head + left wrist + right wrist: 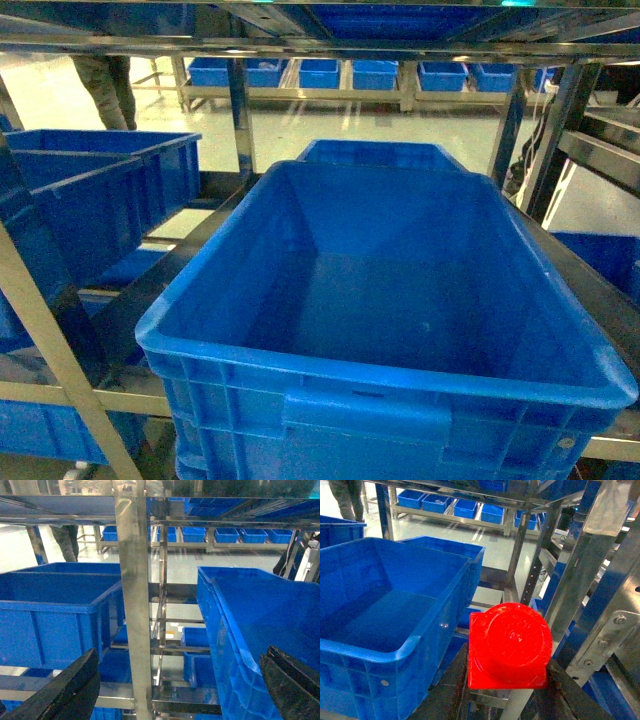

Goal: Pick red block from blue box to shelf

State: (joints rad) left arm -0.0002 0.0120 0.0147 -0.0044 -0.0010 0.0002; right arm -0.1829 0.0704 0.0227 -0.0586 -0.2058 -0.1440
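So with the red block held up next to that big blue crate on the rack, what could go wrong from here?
1. The right tool holds the red block close to the big crate and a steel upright of the shelf; a careless move could knock it loose.
2. Released here, the block might fall into the gap beside the crate rather than onto a tier.
3. The left tool, jaws open, sits near another upright and could bump it.
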